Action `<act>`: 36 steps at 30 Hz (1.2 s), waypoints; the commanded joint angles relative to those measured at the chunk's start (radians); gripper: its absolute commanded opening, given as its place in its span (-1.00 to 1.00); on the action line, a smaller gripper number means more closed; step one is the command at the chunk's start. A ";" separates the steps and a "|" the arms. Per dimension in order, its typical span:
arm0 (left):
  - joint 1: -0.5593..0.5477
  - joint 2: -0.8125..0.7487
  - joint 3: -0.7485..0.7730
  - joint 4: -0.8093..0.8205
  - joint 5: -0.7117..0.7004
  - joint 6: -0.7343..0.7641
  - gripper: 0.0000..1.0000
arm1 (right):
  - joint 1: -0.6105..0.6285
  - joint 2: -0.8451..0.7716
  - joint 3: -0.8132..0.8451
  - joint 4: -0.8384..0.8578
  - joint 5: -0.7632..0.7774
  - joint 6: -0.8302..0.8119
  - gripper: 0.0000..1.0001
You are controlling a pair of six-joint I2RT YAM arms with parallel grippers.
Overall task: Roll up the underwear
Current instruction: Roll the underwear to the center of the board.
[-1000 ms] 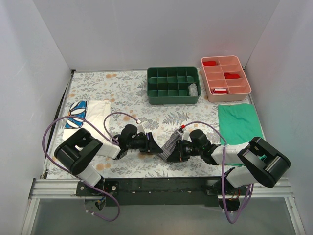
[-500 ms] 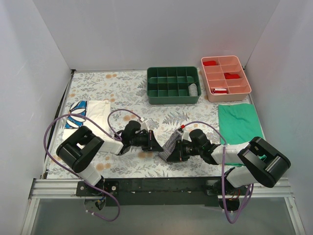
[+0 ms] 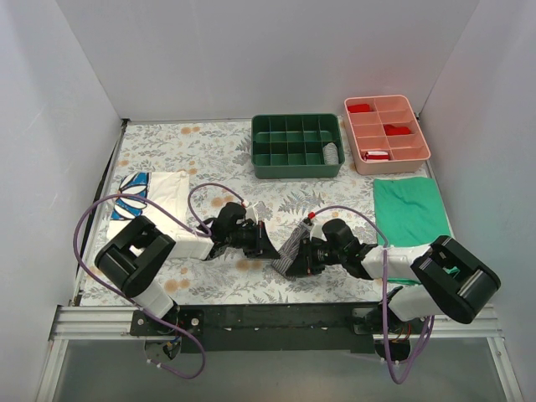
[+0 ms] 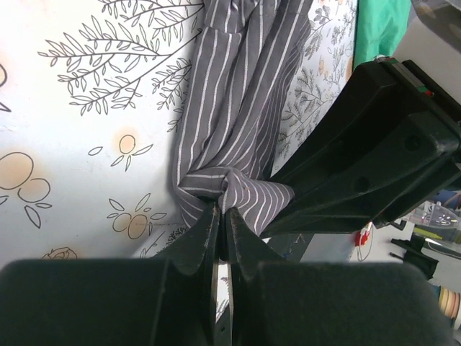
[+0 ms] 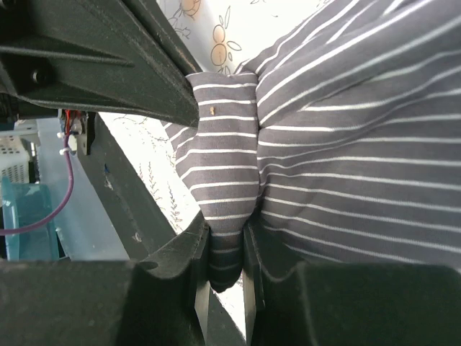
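Observation:
The underwear (image 3: 293,248) is a narrow strip of grey cloth with white stripes, lying on the flowered table cover between my two grippers near the front edge. My left gripper (image 3: 268,246) is shut and pinches a gathered end of the underwear (image 4: 230,108) at its fingertips (image 4: 209,223). My right gripper (image 3: 298,260) is shut on a fold of the underwear (image 5: 346,144), which bulges out between its fingers (image 5: 189,254). The two grippers face each other, almost touching. The right gripper's black body fills the right of the left wrist view (image 4: 374,158).
A green divided tray (image 3: 297,146) and a pink divided tray (image 3: 387,130) with red items stand at the back. A plain green cloth (image 3: 409,209) lies at the right. A white cloth with blue daisy print (image 3: 149,194) lies at the left. White walls enclose the table.
My left gripper has moved a little to the right and away from me, closer to the right gripper. The right gripper has stayed in place with the cloth.

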 commanded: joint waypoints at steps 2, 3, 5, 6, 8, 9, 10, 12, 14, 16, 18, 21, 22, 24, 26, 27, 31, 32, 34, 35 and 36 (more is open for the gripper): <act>-0.007 -0.019 0.018 -0.130 -0.082 0.050 -1.00 | 0.000 -0.047 0.025 -0.108 0.082 -0.036 -0.49; -0.009 -0.017 0.020 -0.138 -0.082 0.055 -1.00 | 0.000 -0.053 0.028 -0.117 0.092 -0.039 -0.45; -0.010 -0.015 0.023 -0.143 -0.091 0.055 -1.00 | 0.000 -0.071 0.032 -0.152 0.106 -0.046 -0.33; -0.012 -0.012 0.023 -0.144 -0.092 0.053 -1.00 | 0.001 -0.079 0.037 -0.165 0.117 -0.057 -0.19; -0.015 -0.009 0.031 -0.144 -0.096 0.053 -1.00 | 0.001 -0.101 0.043 -0.206 0.141 -0.066 -0.07; -0.017 -0.005 0.034 -0.150 -0.098 0.053 -1.00 | 0.001 -0.111 0.046 -0.218 0.148 -0.077 0.08; -0.020 -0.002 0.038 -0.156 -0.102 0.053 -1.00 | 0.003 -0.139 0.051 -0.234 0.160 -0.080 0.12; -0.026 0.003 0.051 -0.170 -0.111 0.053 -1.00 | 0.006 -0.182 0.060 -0.296 0.207 -0.089 0.21; -0.035 0.012 0.067 -0.193 -0.127 0.058 -1.00 | 0.016 -0.265 0.077 -0.350 0.279 -0.108 0.25; -0.041 0.026 0.084 -0.213 -0.134 0.065 -1.00 | 0.026 -0.356 0.091 -0.434 0.330 -0.134 0.28; -0.050 0.037 0.112 -0.248 -0.148 0.067 -1.00 | 0.041 -0.416 0.114 -0.516 0.407 -0.160 0.34; -0.053 0.073 0.164 -0.322 -0.159 0.075 -1.00 | 0.067 -0.499 0.149 -0.545 0.439 -0.230 0.35; -0.055 0.084 0.181 -0.351 -0.156 0.075 -1.00 | 0.073 -0.507 0.160 -0.562 0.444 -0.250 0.36; -0.058 0.115 0.207 -0.402 -0.153 0.081 -1.00 | 0.110 -0.489 0.203 -0.580 0.457 -0.311 0.36; -0.064 0.133 0.245 -0.445 -0.156 0.085 -1.00 | 0.172 -0.425 0.233 -0.620 0.508 -0.359 0.36; -0.064 0.141 0.255 -0.455 -0.160 0.085 -1.00 | 0.200 -0.399 0.265 -0.634 0.535 -0.370 0.36; -0.066 0.161 0.296 -0.520 -0.167 0.084 -1.00 | 0.343 -0.236 0.344 -0.700 0.701 -0.391 0.36; -0.066 0.169 0.310 -0.543 -0.165 0.085 -1.00 | 0.383 -0.213 0.353 -0.714 0.739 -0.391 0.35; -0.066 0.184 0.324 -0.567 -0.165 0.090 -1.00 | 0.418 -0.158 0.371 -0.723 0.781 -0.395 0.35; -0.067 0.187 0.328 -0.580 -0.167 0.088 -1.00 | 0.449 -0.142 0.376 -0.726 0.816 -0.395 0.35; -0.066 0.190 0.331 -0.586 -0.171 0.088 -1.00 | 0.461 -0.130 0.381 -0.732 0.835 -0.395 0.34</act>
